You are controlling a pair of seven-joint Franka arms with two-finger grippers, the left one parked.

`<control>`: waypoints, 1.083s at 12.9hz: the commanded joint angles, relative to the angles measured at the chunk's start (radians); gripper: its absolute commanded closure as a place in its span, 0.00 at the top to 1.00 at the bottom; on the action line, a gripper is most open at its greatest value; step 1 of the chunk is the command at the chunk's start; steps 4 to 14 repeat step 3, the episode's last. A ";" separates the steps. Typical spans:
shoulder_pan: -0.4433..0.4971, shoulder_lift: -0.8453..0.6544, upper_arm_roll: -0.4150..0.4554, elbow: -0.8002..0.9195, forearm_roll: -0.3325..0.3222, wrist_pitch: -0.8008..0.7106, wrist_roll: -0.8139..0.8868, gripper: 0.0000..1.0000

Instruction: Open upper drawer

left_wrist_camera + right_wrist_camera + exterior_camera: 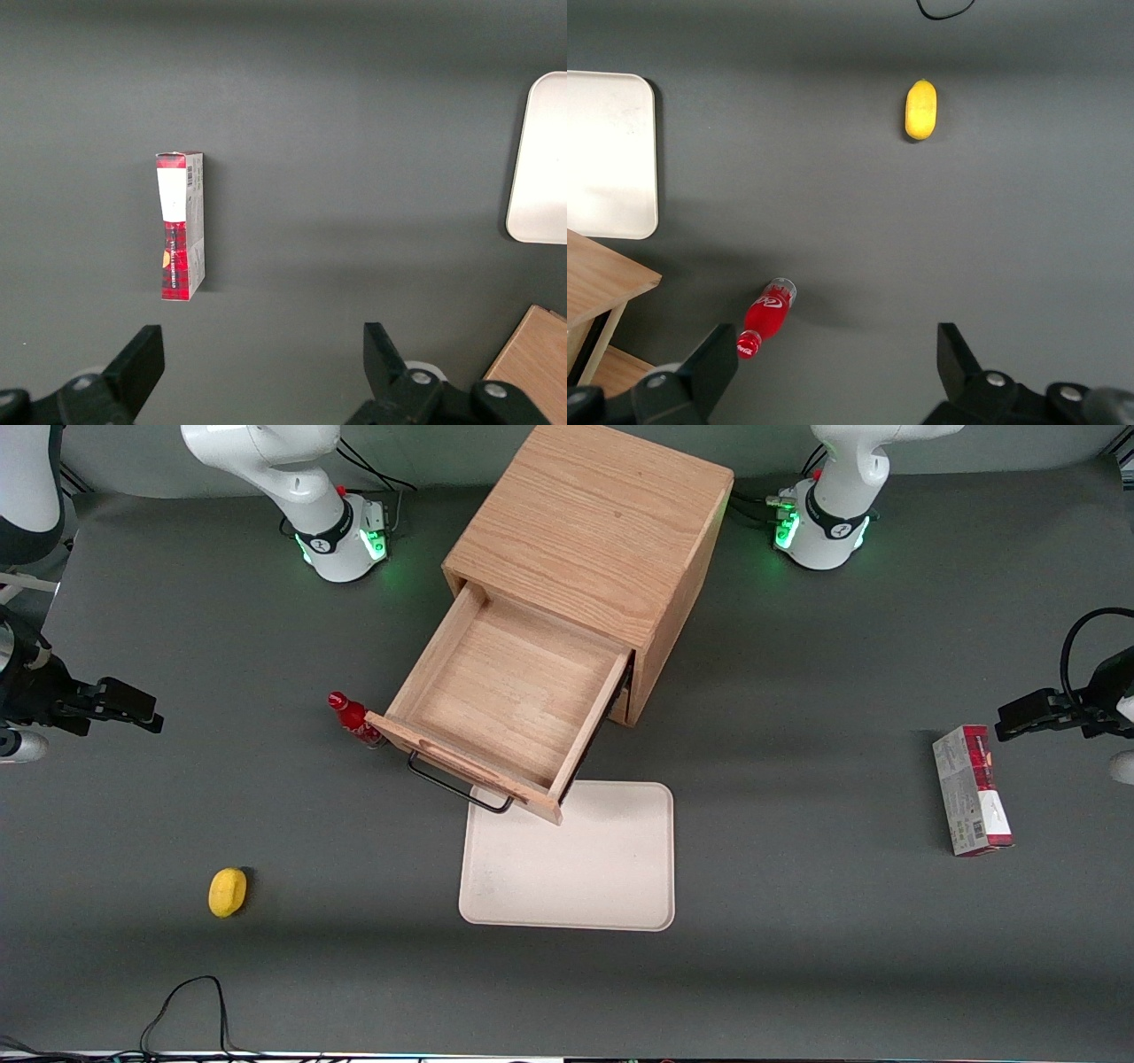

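In the front view the upper drawer (509,695) stands pulled well out of the cabinet (594,531), its black handle (456,784) overhanging the white tray (585,868) on the desk (797,957). The gripper (133,708) hangs well apart from the drawer, toward the working arm's end, released and holding nothing. In the right wrist view the gripper (837,367) is spread wide above the desk, near a red bottle (769,316); a lemon (921,109) lies apart.
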 commanded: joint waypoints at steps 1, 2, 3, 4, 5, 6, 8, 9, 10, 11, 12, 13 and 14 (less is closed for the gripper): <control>-0.006 0.008 0.004 0.017 -0.018 0.002 -0.011 1.00; -0.006 0.008 0.004 0.017 -0.018 0.002 -0.011 1.00; -0.006 0.008 0.004 0.017 -0.018 0.001 -0.010 1.00; -0.006 0.008 0.004 0.017 -0.018 0.001 -0.010 1.00; -0.006 0.008 0.004 0.017 -0.018 0.001 -0.010 1.00; -0.006 0.008 0.004 0.017 -0.018 0.001 -0.010 1.00; -0.006 0.008 0.004 0.017 -0.018 0.001 -0.010 1.00; -0.006 0.008 0.004 0.017 -0.018 0.001 -0.010 1.00; -0.006 0.008 0.004 0.017 -0.018 0.001 -0.010 1.00; -0.006 0.008 0.004 0.017 -0.018 0.001 -0.010 1.00; -0.006 0.008 0.004 0.017 -0.018 0.001 -0.010 1.00; -0.006 0.008 0.004 0.017 -0.018 0.001 -0.010 1.00; -0.006 0.008 0.004 0.017 -0.018 0.001 -0.010 1.00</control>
